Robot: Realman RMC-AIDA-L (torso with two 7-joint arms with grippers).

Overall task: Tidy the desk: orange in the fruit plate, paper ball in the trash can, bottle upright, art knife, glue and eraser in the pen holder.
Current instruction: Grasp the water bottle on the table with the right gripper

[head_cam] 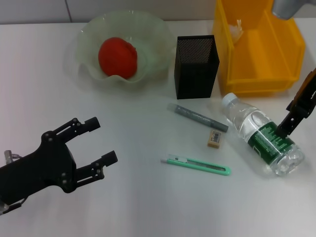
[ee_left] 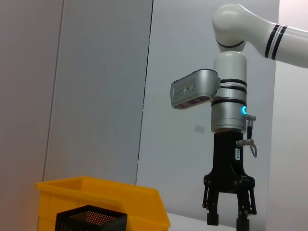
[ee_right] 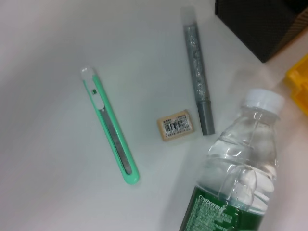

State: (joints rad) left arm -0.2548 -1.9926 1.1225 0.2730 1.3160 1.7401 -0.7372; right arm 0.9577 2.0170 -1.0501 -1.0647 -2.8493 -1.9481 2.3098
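Observation:
The orange [head_cam: 117, 57] lies in the pale fruit plate [head_cam: 84, 54] at the back left. The clear bottle [head_cam: 261, 134] [ee_right: 236, 187] lies on its side at the right, white cap toward the black mesh pen holder [head_cam: 196, 66]. My right gripper [head_cam: 288, 127] [ee_left: 227, 222] hangs open just over the bottle's green label. In front of the holder lie the grey glue [head_cam: 197, 117] [ee_right: 198, 94], the eraser [head_cam: 214, 138] [ee_right: 176, 125] and the green art knife [head_cam: 197, 165] [ee_right: 110, 132]. A pale crumpled paper ball [head_cam: 238, 28] shows inside the yellow trash can [head_cam: 256, 54]. My left gripper [head_cam: 102, 140] is open at the front left, holding nothing.
The yellow trash can [ee_left: 96, 192] stands right beside the pen holder [ee_left: 91, 219] at the back right. The white table [head_cam: 148, 207] stretches bare between my left gripper and the knife.

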